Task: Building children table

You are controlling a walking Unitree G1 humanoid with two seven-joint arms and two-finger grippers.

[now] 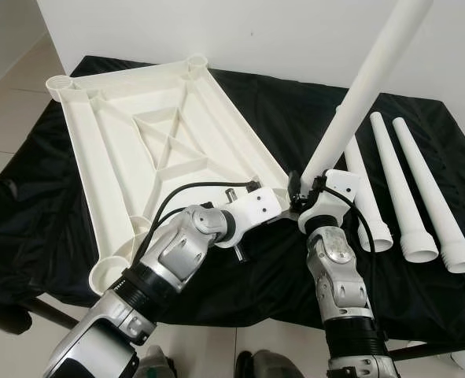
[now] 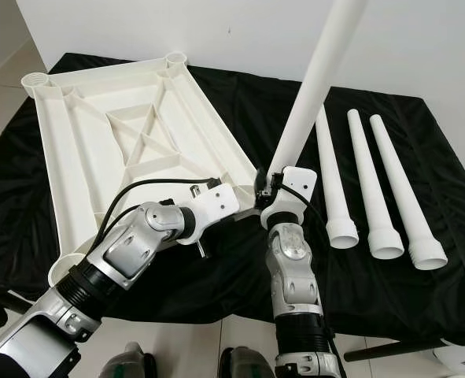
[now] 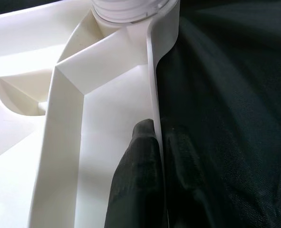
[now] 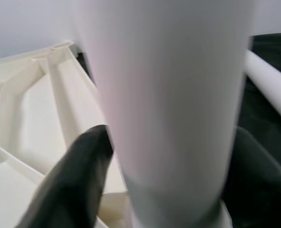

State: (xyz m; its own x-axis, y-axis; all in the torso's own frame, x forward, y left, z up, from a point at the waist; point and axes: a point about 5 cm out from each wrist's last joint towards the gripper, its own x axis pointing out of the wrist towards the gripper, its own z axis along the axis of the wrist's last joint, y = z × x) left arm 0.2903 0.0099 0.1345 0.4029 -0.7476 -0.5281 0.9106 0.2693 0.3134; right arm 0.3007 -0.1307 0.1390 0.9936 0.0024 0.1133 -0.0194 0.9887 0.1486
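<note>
Right gripper (image 1: 304, 183) clamps the leg (image 1: 363, 89) at the tabletop (image 1: 149, 142) corner socket — keep it square while left gripper (image 3: 152, 156) pinches the rim

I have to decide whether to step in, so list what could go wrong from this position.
1. The table leg held by the right gripper stands nearly upright at the corner socket; pushed in at an angle it may bind or cross-thread.
2. The left gripper pinches just the thin rim of the tabletop, which lies on loose black cloth; twisting the leg could slide the top or slip the pinch.
</note>
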